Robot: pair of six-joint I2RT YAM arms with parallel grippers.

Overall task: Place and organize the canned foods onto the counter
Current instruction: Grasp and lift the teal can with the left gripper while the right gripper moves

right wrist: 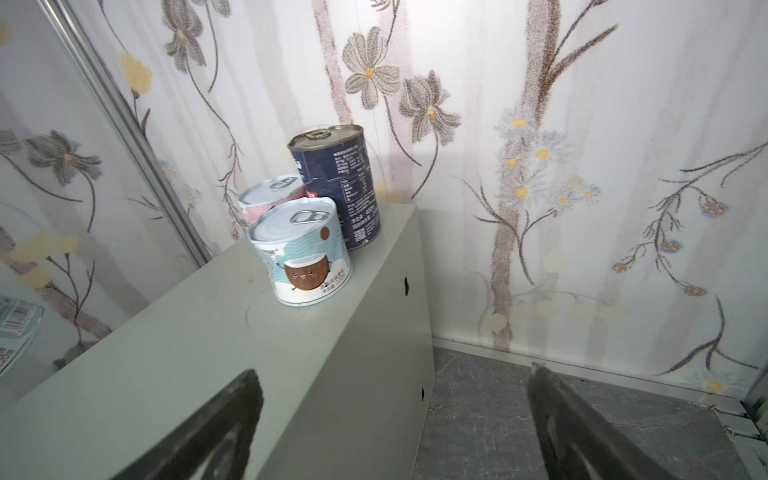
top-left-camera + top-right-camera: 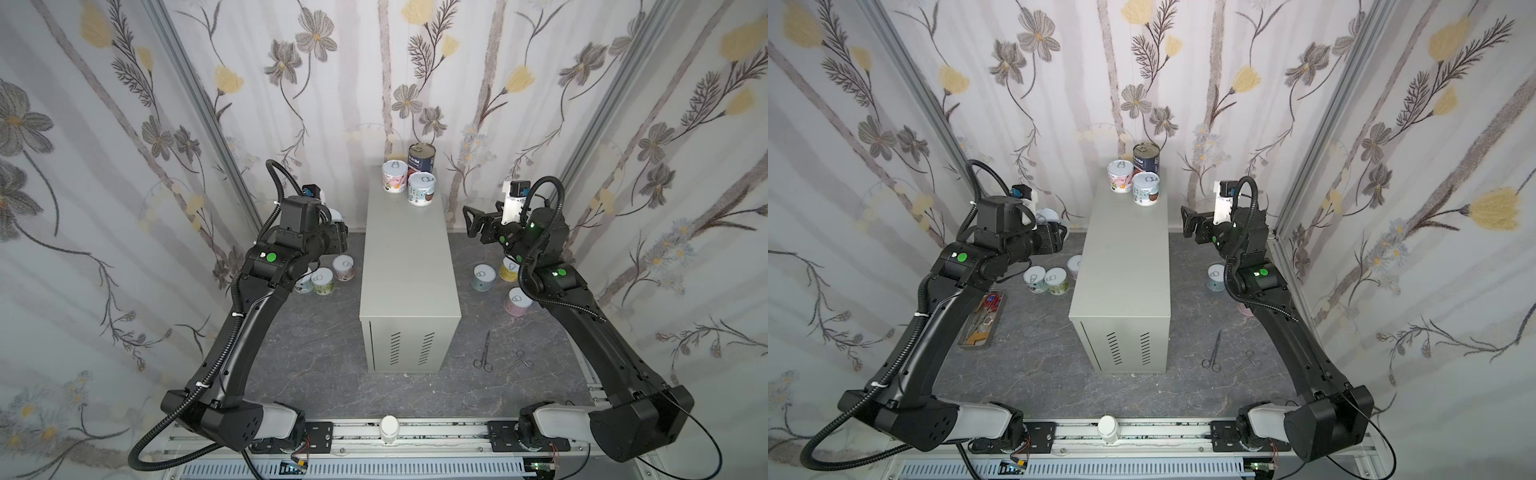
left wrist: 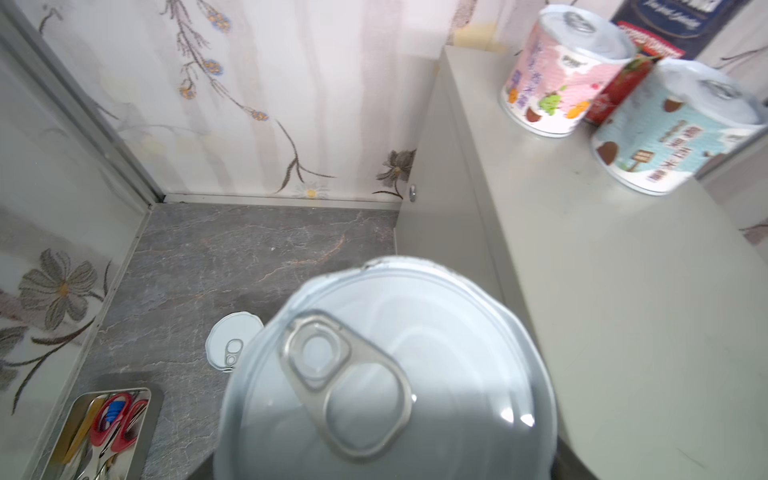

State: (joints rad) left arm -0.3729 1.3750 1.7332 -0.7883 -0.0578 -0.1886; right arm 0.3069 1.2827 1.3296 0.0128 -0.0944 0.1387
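The counter (image 2: 407, 266) (image 2: 1125, 266) stands in the middle, long and grey-beige. At its far end are a pink can (image 2: 394, 176), a teal can (image 2: 422, 188) (image 1: 301, 257) and a taller dark blue can (image 2: 421, 157) (image 1: 336, 187). My left gripper (image 2: 338, 230) is raised left of the counter, shut on a white-lidded can (image 3: 386, 374) (image 2: 335, 215); the lid hides its fingers in the left wrist view. My right gripper (image 2: 471, 222) (image 1: 395, 374) hangs open and empty by the counter's right side. More cans stand on the floor at left (image 2: 323, 281) and right (image 2: 484, 277).
Scissors (image 2: 484, 353) and forceps (image 2: 517, 361) lie on the dark marbled floor at the front right. A metal tray of tools (image 2: 982, 318) (image 3: 104, 432) sits under the left arm. Floral walls close in on three sides.
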